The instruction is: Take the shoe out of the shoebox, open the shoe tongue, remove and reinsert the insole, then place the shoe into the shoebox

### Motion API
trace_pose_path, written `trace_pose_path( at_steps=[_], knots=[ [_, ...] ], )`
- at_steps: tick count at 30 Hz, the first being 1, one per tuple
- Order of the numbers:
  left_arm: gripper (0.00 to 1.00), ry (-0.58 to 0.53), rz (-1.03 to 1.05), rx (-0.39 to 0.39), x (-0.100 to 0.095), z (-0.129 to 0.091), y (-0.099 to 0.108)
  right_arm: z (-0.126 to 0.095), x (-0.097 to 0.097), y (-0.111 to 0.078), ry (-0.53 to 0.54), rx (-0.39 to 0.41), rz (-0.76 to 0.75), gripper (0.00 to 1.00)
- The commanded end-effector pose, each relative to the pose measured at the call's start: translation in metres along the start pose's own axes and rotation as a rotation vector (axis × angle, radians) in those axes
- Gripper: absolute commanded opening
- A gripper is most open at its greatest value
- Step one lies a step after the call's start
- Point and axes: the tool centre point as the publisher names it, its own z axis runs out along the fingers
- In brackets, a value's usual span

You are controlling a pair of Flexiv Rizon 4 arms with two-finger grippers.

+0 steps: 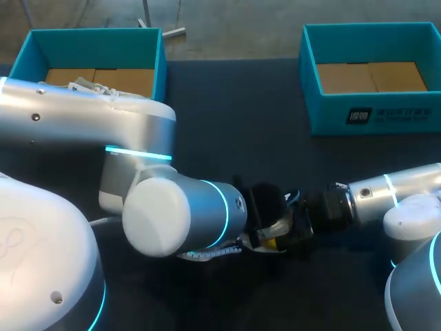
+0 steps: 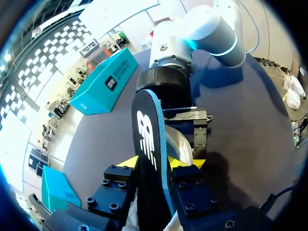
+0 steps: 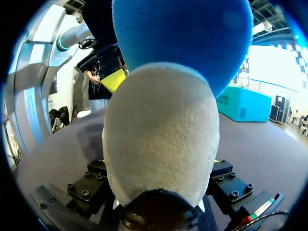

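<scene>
A black insole (image 2: 149, 139) with a white logo and a blue underside (image 3: 183, 38) stands on edge between the yellow tips of my left gripper (image 2: 159, 162), which is shut on it from both sides. The insole's far end is out of the white shoe (image 2: 180, 144). That shoe (image 3: 161, 139) fills the space between my right gripper's fingers, which close on it; their tips are hidden behind it. In the head view both grippers meet low in the middle, the left gripper (image 1: 265, 238) facing the right gripper (image 1: 298, 224), and the left arm covers most of the shoe.
A teal shoebox (image 1: 96, 41) stands at the back left with something white at its near rim. A second teal box (image 1: 372, 114) stands at the back right. My left arm's big joint (image 1: 172, 217) takes up the table's near left.
</scene>
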Motion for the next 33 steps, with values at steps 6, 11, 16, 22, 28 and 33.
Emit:
trace_pose_path(
  at_steps=[6,11,16,22,28,33],
  knots=[
    [0.24,0.029,0.004,0.010,-0.003,0.009,-0.002,0.002,0.000,0.001,0.001,0.006,0.001,0.00],
    [0.02,0.035,0.003,0.013,-0.002,0.009,-0.002,0.002,0.000,0.001,0.001,0.006,0.001,0.00],
    [0.00,0.042,-0.004,0.011,-0.002,0.008,-0.002,0.002,0.000,0.001,0.001,0.006,0.001,0.00],
    [0.00,0.083,-0.037,0.039,-0.003,0.000,-0.008,0.002,0.000,0.001,0.001,0.006,0.001,0.00],
    [0.00,0.144,-0.074,0.079,-0.004,-0.013,-0.022,0.002,0.000,0.001,0.001,0.006,0.001,0.00],
    [0.00,0.177,-0.104,0.107,-0.002,-0.024,-0.035,0.002,0.000,0.001,0.001,0.006,0.001,0.00]
  ],
)
